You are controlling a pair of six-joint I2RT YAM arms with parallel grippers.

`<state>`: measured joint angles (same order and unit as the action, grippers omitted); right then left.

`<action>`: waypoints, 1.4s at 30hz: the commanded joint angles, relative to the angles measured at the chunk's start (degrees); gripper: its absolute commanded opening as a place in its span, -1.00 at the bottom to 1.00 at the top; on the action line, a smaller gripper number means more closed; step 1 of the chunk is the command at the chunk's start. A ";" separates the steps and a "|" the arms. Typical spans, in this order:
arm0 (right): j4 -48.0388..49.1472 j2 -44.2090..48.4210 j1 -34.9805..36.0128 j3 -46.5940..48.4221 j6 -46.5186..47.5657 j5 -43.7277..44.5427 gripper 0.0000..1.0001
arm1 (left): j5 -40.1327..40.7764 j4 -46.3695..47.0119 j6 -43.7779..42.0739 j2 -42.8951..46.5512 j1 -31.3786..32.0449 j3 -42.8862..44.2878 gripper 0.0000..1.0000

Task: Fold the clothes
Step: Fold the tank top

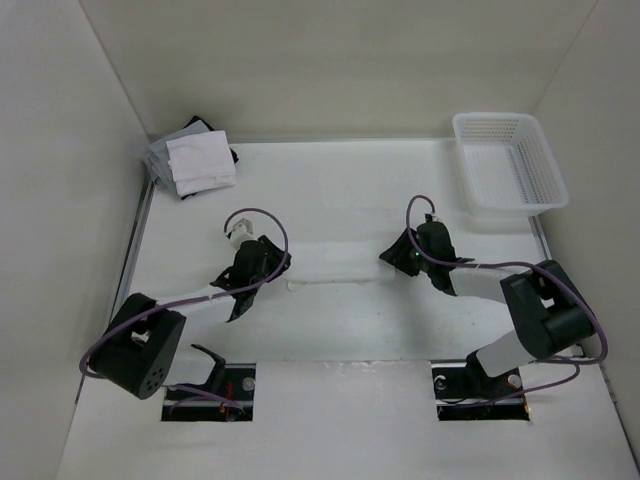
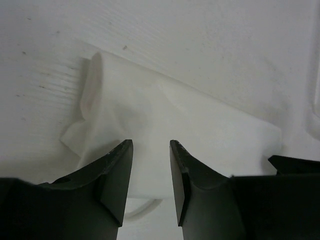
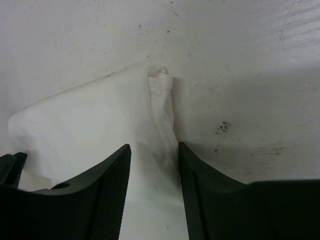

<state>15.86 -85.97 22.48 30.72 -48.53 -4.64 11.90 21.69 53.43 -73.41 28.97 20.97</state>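
The clothes (image 1: 335, 272) lie as a narrow folded white strip on the table between my two grippers. In the left wrist view the clothes (image 2: 190, 125) lie flat, with one corner puckered up at the left. A small loop strap (image 2: 142, 207) shows between the fingers. My left gripper (image 2: 151, 145) (image 1: 272, 268) hovers over the strip's left end, open and gripping nothing. In the right wrist view the clothes (image 3: 85, 120) end in a rolled edge. My right gripper (image 3: 154, 147) (image 1: 392, 258) stands open over that end, the fabric loose beneath it.
A pile of white, grey and black cloth (image 1: 195, 158) sits at the back left corner. A white plastic mesh basket (image 1: 508, 160) stands at the back right. White walls close in the table on three sides.
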 commanded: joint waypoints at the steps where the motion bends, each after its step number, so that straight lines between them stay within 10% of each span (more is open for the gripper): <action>1: 2.59 -2.35 -0.29 -1.01 -2.53 -2.38 -0.09 | 0.50 8.44 1.06 -2.96 -3.25 -2.15 -0.33; 12: 7.52 0.87 -1.25 -5.22 -7.01 0.15 -0.88 | -3.55 10.13 1.86 2.55 -6.25 -7.79 -0.33; 25: -22.70 24.98 6.28 3.36 5.20 12.81 -0.90 | -3.82 -0.51 2.73 15.65 -3.44 -6.21 -0.28; 42: -35.45 -18.94 31.52 50.47 6.26 18.01 -0.78 | -9.61 -4.99 2.38 29.37 -11.08 -10.25 -0.26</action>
<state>-15.22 -100.20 51.94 75.37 -42.24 12.43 4.89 16.19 55.77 -46.11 19.55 12.19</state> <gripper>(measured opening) 0.103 0.371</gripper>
